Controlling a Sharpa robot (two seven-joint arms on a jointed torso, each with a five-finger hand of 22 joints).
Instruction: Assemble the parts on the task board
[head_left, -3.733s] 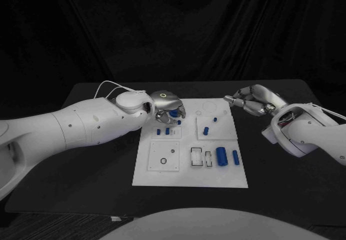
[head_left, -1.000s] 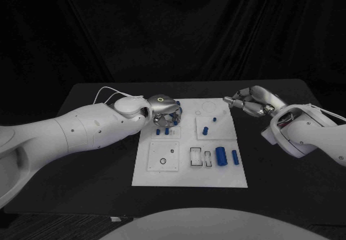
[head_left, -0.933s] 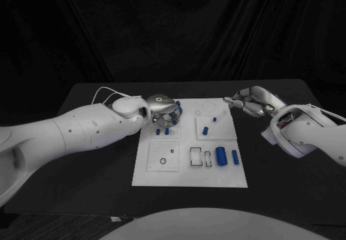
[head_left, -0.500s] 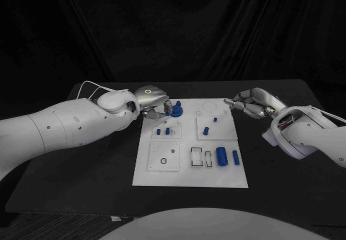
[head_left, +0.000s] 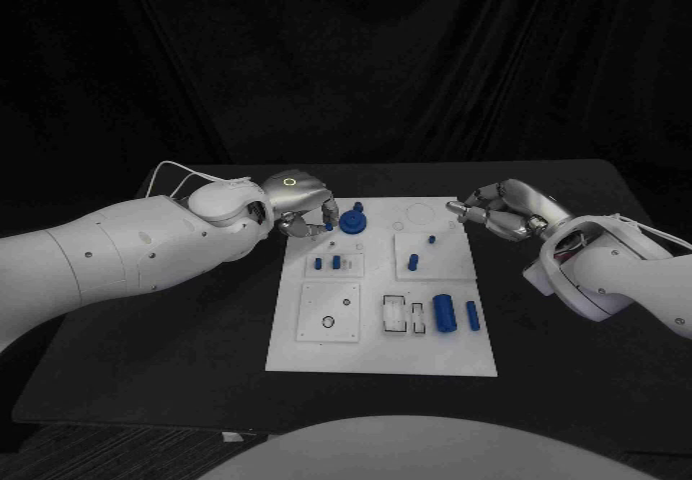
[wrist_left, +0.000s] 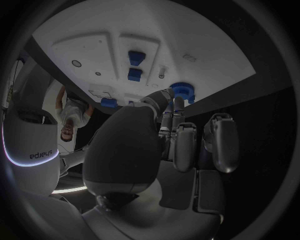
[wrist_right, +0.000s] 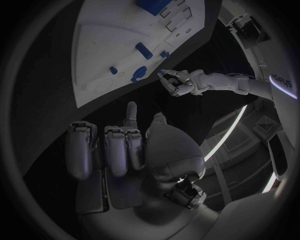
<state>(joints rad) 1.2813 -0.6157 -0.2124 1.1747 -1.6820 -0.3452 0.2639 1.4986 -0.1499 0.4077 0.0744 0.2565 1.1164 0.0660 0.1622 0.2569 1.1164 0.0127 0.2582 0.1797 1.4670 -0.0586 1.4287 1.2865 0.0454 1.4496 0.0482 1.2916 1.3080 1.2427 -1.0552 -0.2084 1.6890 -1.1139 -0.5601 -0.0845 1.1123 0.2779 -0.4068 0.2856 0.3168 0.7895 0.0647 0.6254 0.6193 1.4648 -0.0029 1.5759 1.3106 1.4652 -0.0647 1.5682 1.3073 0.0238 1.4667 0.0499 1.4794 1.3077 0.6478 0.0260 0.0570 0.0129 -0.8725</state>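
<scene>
The white task board (head_left: 382, 345) lies mid-table. A blue gear-shaped part (head_left: 355, 220) stands at its far left corner. My left hand (head_left: 303, 205) hovers just left of it, fingertips close beside it and holding a small blue peg. The left wrist view shows the gear (wrist_left: 182, 91) just past my left hand (wrist_left: 162, 135), and the right wrist view shows a gap between the gear (wrist_right: 139, 74) and that hand (wrist_right: 181, 84). My right hand (head_left: 498, 210) hangs off the board's far right corner, fingers curled in on nothing; its fingers (wrist_right: 119, 145) are folded.
Two short blue pegs (head_left: 329, 263) stand in a left block, and another peg (head_left: 413, 262) in a right block. A thick blue cylinder (head_left: 443, 312) and a thin one (head_left: 472, 315) lie beside empty slots (head_left: 395, 312). A black ring (head_left: 329, 322) sits on a square plate.
My left hand took a small blue peg from just in front of the blue gear, then drew back to the left with it. The right hand barely moved.
</scene>
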